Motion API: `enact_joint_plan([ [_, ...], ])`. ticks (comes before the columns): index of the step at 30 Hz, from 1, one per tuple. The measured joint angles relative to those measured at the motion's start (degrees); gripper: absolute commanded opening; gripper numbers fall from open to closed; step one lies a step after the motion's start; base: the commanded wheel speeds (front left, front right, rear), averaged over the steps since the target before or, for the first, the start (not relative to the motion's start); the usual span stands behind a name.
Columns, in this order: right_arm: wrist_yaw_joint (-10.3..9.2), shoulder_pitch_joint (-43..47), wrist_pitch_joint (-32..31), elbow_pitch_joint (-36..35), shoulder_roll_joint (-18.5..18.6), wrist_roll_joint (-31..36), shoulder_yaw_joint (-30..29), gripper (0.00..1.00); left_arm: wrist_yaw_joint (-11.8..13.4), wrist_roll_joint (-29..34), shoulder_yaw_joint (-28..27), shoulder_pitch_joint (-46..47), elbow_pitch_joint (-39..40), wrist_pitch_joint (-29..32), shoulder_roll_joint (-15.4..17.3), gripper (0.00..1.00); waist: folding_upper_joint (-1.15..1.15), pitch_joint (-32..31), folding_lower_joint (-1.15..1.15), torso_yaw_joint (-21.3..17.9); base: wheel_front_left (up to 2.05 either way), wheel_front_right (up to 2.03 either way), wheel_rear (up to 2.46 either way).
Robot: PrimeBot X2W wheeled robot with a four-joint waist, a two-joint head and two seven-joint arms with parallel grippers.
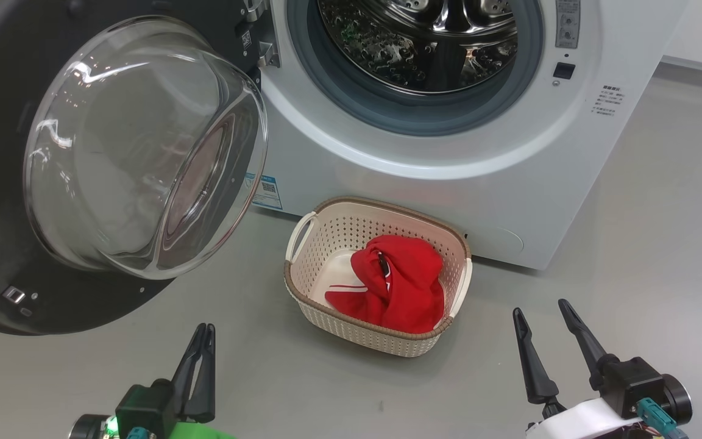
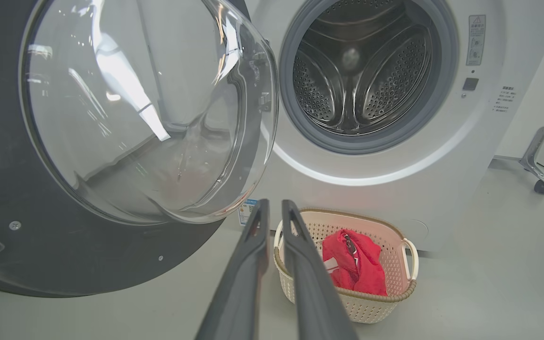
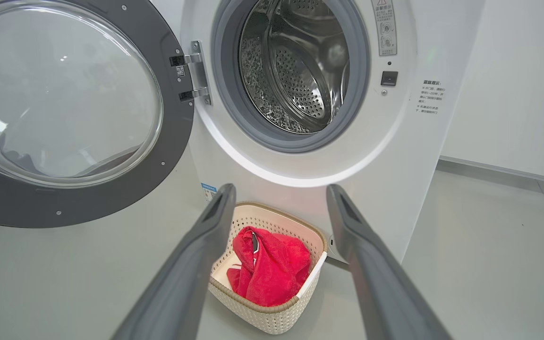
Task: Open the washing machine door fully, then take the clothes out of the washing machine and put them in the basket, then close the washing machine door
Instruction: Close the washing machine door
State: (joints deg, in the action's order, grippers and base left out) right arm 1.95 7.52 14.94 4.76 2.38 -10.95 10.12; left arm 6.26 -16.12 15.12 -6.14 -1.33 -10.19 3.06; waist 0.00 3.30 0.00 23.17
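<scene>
The washing machine door (image 1: 144, 146) stands swung wide to the left, its glass bowl bulging toward me. The white washing machine (image 1: 387, 146) shows its steel drum (image 2: 361, 71) with no fabric visible inside. The red clothes (image 1: 400, 283) lie bunched in the cream basket (image 1: 387, 210) on the floor before the machine. My left gripper (image 1: 205, 329) hovers low at the front left, its fingers nearly together with nothing between them; in the left wrist view it (image 2: 274, 205) points at the basket's left handle. My right gripper (image 1: 540, 308) is open and empty, right of the basket.
Grey floor surrounds the basket. The open door's black rim reaches low over the floor at the left. A metal leg on a castor (image 2: 541, 156) with a cable stands right of the machine. A white wall (image 3: 513, 71) runs behind.
</scene>
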Motion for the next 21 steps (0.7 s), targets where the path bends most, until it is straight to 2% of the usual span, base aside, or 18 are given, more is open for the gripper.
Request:
enact_joint_plan([
  [9,0.02,-0.03,0.00,0.16,-0.01,0.00,0.00,1.00,0.01,-0.79,0.09,0.01,0.27,-0.04,-0.02,0.00,0.00,0.14,0.00,-0.37,0.00,0.00,0.00],
  [13,0.19,-0.09,-0.01,0.19,-0.01,0.00,-0.02,1.00,-0.49,-4.67,0.13,0.10,1.83,-0.76,-0.11,0.00,0.00,0.18,0.00,-0.47,0.00,0.00,0.00],
  [16,0.44,-0.16,0.00,0.19,-0.01,0.01,-0.04,1.00,-3.12,-13.30,0.21,0.18,3.85,-1.09,-0.18,0.00,0.00,0.18,0.00,-0.48,0.00,0.00,0.00],
  [21,0.45,-0.28,0.00,0.15,-0.01,0.16,-0.18,1.00,-6.14,-35.70,1.46,0.37,9.88,-2.19,-0.23,0.00,0.00,0.49,0.00,-0.36,0.00,0.00,0.00],
])
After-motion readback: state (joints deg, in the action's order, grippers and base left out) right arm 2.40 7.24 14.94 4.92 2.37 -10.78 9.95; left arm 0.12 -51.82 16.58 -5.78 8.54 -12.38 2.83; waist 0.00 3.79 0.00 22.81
